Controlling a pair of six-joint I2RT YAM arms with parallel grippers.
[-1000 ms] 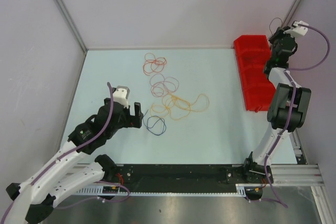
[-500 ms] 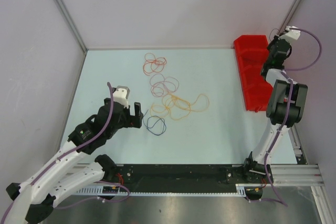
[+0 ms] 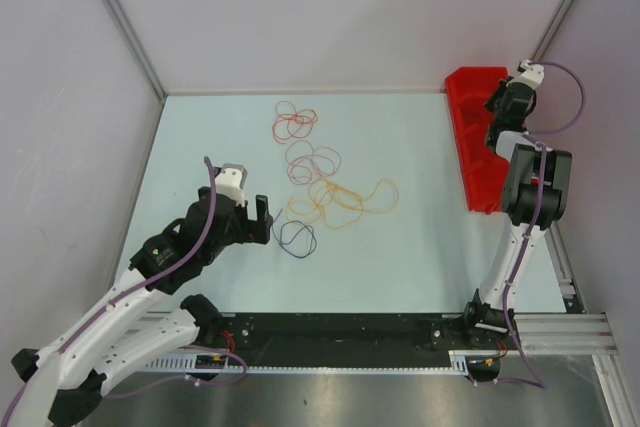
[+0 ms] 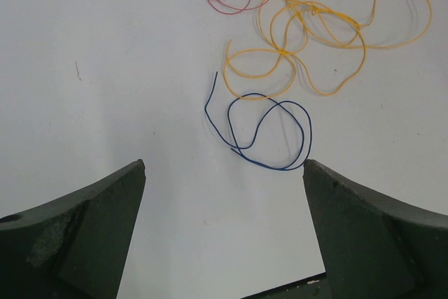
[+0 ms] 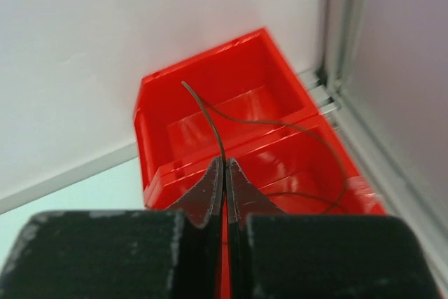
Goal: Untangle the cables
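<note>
Several thin cables lie in loops mid-table: a red one [image 3: 295,123] farthest back, a pinkish-brown one [image 3: 312,160], an orange-yellow one [image 3: 345,199] and a dark blue one [image 3: 297,237] nearest. My left gripper [image 3: 262,219] is open and empty, just left of the blue cable. In the left wrist view the blue cable [image 4: 259,162] lies between and ahead of the fingers, with the orange-yellow cable [image 4: 283,51] beyond it. My right gripper [image 5: 225,162] is shut on a thin dark cable [image 5: 212,120] that curls over the red bin [image 5: 203,68]. The right gripper [image 3: 495,107] is at the back right.
The red bin [image 3: 480,137], with compartments, stands along the right edge of the table. Grey walls close the back and both sides. A metal rail [image 3: 560,277] runs down the right side. A black strip [image 3: 350,327] borders the near edge.
My right wrist has swung left and slightly down-view, over the red bin's far end, still holding the dark cable. The left arm and the cables on the table have not moved.
</note>
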